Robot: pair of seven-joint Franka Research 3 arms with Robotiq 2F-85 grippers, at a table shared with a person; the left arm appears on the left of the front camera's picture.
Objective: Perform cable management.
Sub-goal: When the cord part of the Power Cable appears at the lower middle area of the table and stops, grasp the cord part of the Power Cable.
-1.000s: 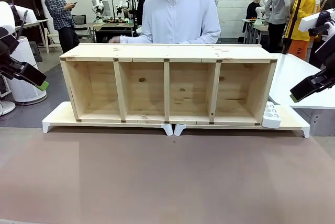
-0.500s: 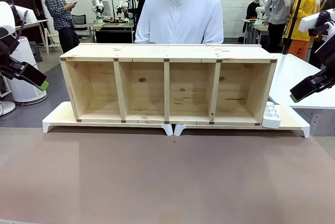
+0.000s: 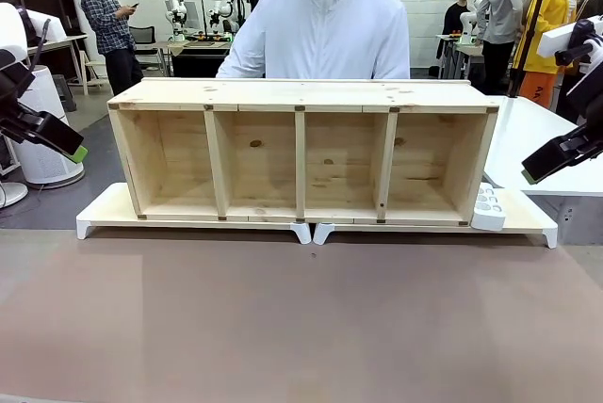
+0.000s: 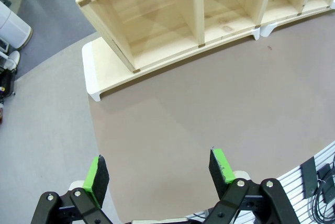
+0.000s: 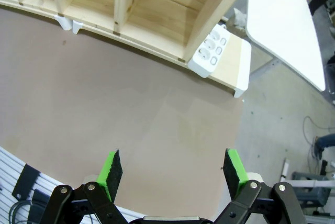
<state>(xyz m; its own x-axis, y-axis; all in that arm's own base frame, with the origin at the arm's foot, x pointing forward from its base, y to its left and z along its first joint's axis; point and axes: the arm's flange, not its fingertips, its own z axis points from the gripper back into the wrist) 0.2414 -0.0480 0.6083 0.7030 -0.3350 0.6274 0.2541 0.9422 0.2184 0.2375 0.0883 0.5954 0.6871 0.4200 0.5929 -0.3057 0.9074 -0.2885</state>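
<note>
**Waiting at the flanks, both pincers wide**

L side first: left pincer point(image 4: 157, 167) hangs raised off the left edge of the counter point(image 3: 301, 328). Its jaws are spread wide w/ nothing btwn the green pads point(image 4: 96, 174). Prob. parked out there to leave the middle free for the person's part, and to give the wrist cam the shelf's whole left end.

Centre: wooden shelf point(image 3: 301, 94) stands lengthwise across the far half of the counter, four open bays facing the robot, nothing in them. It sits on two white-footed risers point(image 3: 102, 207) that meet at mid-counter. I judge this lifts it so a cord can run under or behind. The person point(image 3: 325, 31) stands just behind the shelf, hands hidden by its top board, so I can't tell what they hold. The cable: can't tell where it lies. Behind the shelf w/ the person is a guess only.

R side: white power strip point(image 3: 488, 207) sits on the riser just beside the shelf's right wall, sockets facing up. That's likely where the plug ends up. Right pincer point(image 5: 172, 167) hovers raised past the counter's right edge, jaws equally wide and empty, looking down at the strip and end bay.

Step, as I read it: barely begun. The arms wait for the cord to come w/in reach.
</note>
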